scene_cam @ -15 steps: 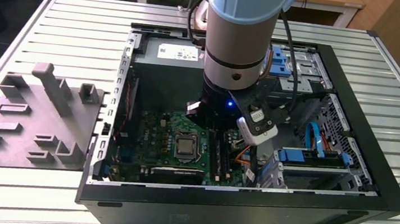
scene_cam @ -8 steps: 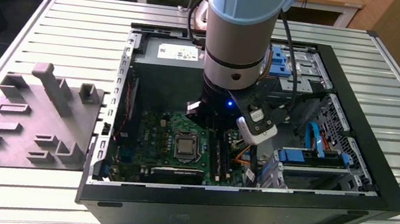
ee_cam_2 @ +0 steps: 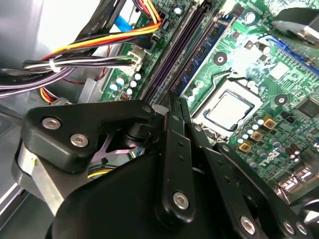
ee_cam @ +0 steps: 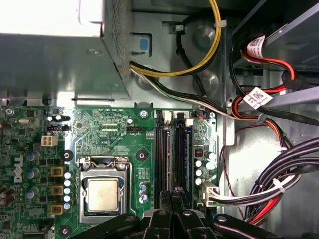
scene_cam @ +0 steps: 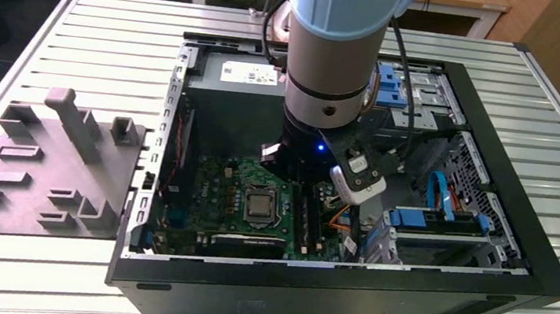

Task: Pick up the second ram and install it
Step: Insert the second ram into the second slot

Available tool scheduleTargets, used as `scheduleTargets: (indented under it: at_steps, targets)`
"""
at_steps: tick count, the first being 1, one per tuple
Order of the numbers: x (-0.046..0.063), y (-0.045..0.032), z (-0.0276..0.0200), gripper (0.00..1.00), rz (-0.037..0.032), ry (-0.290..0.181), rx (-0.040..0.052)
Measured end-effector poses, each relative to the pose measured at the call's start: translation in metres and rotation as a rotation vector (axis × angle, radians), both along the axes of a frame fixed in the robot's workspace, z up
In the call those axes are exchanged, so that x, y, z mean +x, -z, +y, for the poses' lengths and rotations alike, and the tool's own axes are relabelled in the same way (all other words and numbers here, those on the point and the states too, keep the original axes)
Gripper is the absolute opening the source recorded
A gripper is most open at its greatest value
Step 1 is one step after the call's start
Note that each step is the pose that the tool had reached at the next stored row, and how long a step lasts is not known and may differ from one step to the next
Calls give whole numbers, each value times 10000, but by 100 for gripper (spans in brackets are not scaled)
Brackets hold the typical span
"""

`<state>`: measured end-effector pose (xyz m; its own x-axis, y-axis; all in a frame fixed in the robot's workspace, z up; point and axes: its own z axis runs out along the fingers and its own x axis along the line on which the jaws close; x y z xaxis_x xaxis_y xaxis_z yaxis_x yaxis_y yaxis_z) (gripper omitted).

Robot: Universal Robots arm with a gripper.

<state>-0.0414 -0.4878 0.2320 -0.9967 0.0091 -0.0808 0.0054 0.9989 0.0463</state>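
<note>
From my seat, the exterior view has the arm (scene_cam: 329, 52) reaching straight down into the open case (scene_cam: 550, 283), which lies on the slatted table (scene_cam: 114, 35). Its wrist hangs over the board (scene_cam: 219, 186), just beside the CPU socket (scene_cam: 256, 203) on the exterior view's right, above the ram slots (scene_cam: 302, 215). A gray fixture (scene_cam: 46, 170) lies on the table at the exterior view's left, apart from the case. In the second wrist view I see the gripper (ee_cam_2: 175, 102) with its 2 black fingers drawn close together, only a thin slit between them and nothing I can make out in it. The tips sit right over the near end of the slots. 1 ram (ee_cam_2: 199, 62) stands seated in the slot next to the socket, running away from the tips; I cannot tell whether it is the second stick. A bundle of cables (ee_cam_2: 99, 42) lies on the slots' far side. In the first wrist view the same narrow tips point at the slot pair, the socket lies to one side, and the power supply (ee_cam: 60, 59) sits beyond the board.
</note>
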Motion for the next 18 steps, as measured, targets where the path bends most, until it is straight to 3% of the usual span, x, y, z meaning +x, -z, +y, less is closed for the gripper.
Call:
scheduleTargets:
  at_steps: [18]
  targets:
    - [-9,28,1,11,-2,0,6]
